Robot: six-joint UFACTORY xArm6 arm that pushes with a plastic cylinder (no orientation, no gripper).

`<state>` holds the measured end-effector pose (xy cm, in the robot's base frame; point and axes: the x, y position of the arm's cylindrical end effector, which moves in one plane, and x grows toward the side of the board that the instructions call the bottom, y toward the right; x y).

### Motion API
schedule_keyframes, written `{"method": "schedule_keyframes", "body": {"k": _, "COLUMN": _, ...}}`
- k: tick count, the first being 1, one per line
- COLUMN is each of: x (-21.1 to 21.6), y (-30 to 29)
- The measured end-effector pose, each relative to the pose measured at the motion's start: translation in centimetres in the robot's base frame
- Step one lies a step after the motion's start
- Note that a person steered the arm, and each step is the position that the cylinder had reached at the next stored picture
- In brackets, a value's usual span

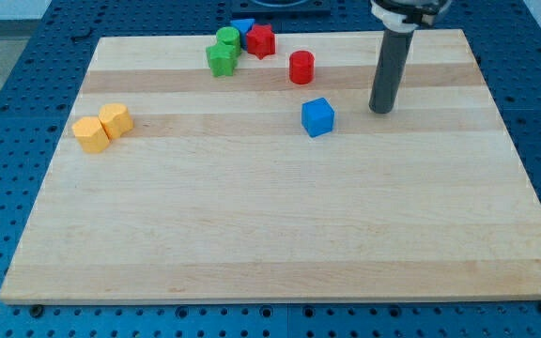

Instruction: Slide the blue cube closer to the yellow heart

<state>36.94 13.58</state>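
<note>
The job is hardly begun, I think. The blue cube [317, 116] sits near the middle of the wooden bench [280, 244], a bit toward the view's top, and the two yellow blocks are well apart from it, far over at the view's left. One yellow block [116, 120] touches the other yellow block [90, 134]; I cannot tell which one is the heart. My tip [380, 110] stands near the cube on its right side in the view, not touching it, with a gap between them. This arm has no jaws, only a dark rod, so nothing is held. The cube still has nearly the whole way to slide. It looks bright blue, small and boxy, turned a little so a corner faces the view's bottom.
</note>
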Motion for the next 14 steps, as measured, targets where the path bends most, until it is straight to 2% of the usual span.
{"method": "schedule_keyframes", "body": {"k": 2, "x": 5.2, "y": -2.0}}
{"method": "schedule_keyframes", "body": {"k": 3, "x": 6.4, "y": -2.8}}
{"method": "schedule_keyframes", "body": {"k": 5, "x": 6.2, "y": -3.8}}
{"method": "schedule_keyframes", "body": {"k": 6, "x": 3.5, "y": -3.8}}
{"method": "schedule_keyframes", "body": {"k": 7, "x": -1.1, "y": -4.0}}
{"method": "schedule_keyframes", "body": {"k": 9, "x": -1.0, "y": -10.6}}
{"method": "schedule_keyframes", "body": {"k": 12, "x": 0.1, "y": -14.1}}
{"method": "schedule_keyframes", "body": {"k": 13, "x": -0.2, "y": -13.7}}
{"method": "schedule_keyframes", "body": {"k": 14, "x": -0.2, "y": -9.1}}
